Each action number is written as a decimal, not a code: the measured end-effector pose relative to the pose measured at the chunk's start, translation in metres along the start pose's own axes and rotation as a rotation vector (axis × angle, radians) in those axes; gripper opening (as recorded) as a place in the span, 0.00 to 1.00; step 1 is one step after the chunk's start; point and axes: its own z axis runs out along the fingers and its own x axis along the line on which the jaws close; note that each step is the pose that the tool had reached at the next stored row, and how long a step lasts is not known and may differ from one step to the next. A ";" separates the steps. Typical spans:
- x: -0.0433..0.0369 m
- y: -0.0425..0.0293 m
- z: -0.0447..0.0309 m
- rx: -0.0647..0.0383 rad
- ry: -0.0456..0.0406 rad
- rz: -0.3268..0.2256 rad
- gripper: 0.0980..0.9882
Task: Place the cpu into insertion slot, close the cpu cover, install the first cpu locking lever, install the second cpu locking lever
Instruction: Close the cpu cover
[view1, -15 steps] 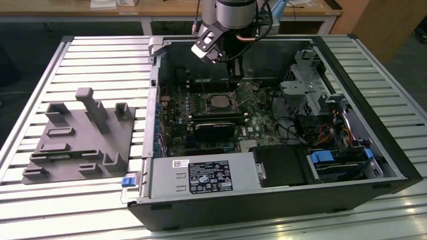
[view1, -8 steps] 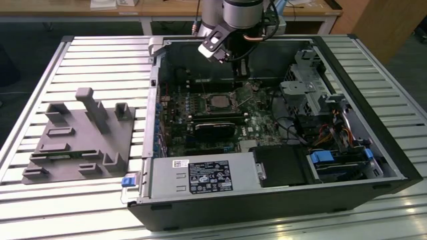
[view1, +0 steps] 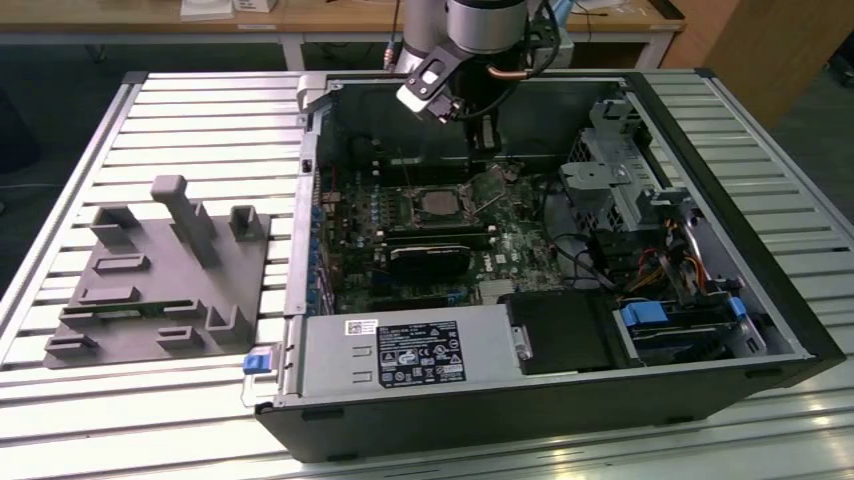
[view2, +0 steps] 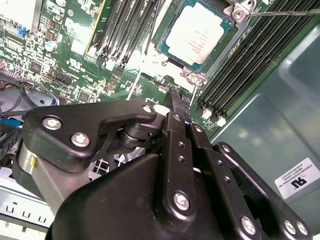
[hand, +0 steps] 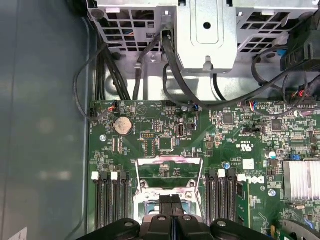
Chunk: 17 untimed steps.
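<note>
In the second wrist view we see the cpu (view2: 194, 32) lying flat in the insertion slot (view2: 172, 54), its silver top bare, and a thin wire lever (view2: 285, 12) running off past one corner. The first wrist view adds the cpu cover (hand: 170, 161), raised off the slot, with green board showing through its window. The gripper (hand: 171, 199) has its jaws clenched together on nothing, close by the slot. From the exterior view we see the arm reaching down into the open computer case (view1: 534, 410) on the slatted surface (view1: 200, 120).
</note>
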 end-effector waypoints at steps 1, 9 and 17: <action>0.0000 0.0000 0.0000 0.000 -0.0001 0.000 0.01; 0.0002 0.0087 0.0007 0.000 -0.0002 0.000 0.01; 0.0008 0.0277 0.0025 0.000 0.0000 0.000 0.01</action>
